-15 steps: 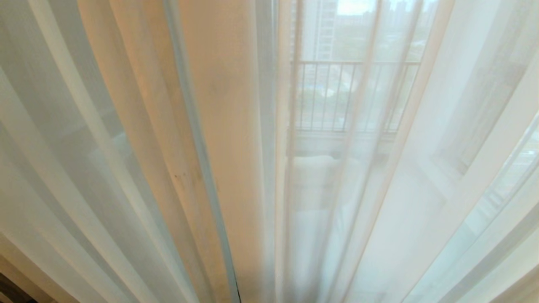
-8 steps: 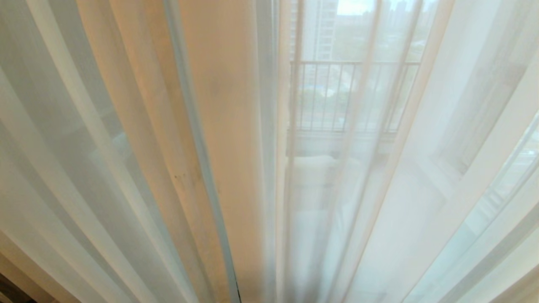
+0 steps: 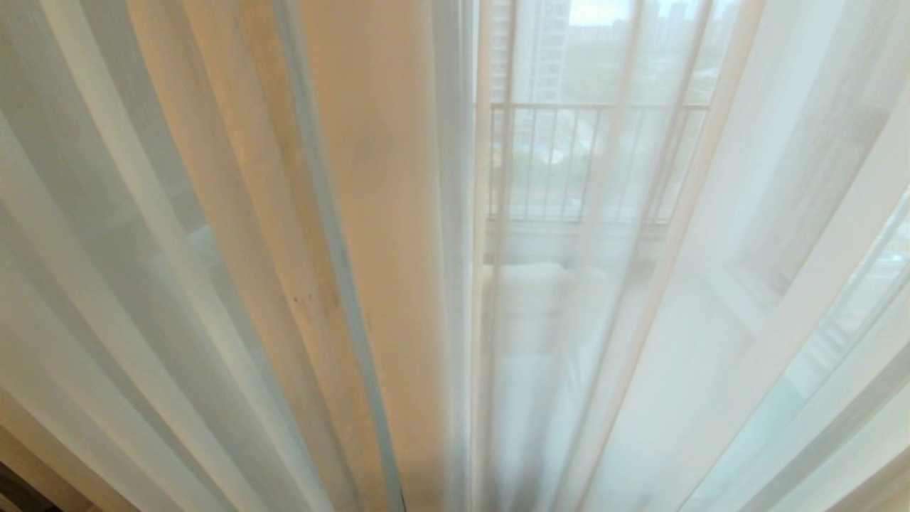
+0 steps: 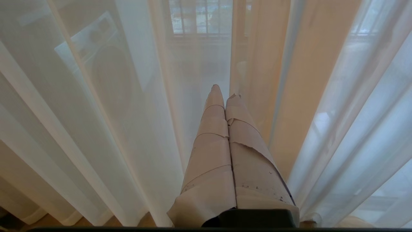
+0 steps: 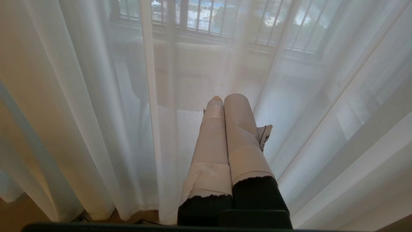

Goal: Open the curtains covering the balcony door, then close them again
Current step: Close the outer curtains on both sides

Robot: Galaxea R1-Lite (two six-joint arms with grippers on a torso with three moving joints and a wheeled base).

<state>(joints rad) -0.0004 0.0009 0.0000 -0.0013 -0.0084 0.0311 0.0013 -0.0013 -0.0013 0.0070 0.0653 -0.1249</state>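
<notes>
Curtains (image 3: 370,249) hang drawn — neither arm engaged. Left gripper (image 4: 224,91) and right gripper (image 5: 225,98): jaws pressed together, empty. Recommend spreading jaws first — then pinching one sheer fold.

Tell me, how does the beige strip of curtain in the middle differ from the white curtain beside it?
The beige strip is opaque and blocks the view; the white curtain is see-through, showing the balcony railing behind. The beige strip is warm cream; the white curtain is pale and bright. The beige strip is a narrow band; the white curtain spreads wide. Both hang in long vertical folds.
</notes>
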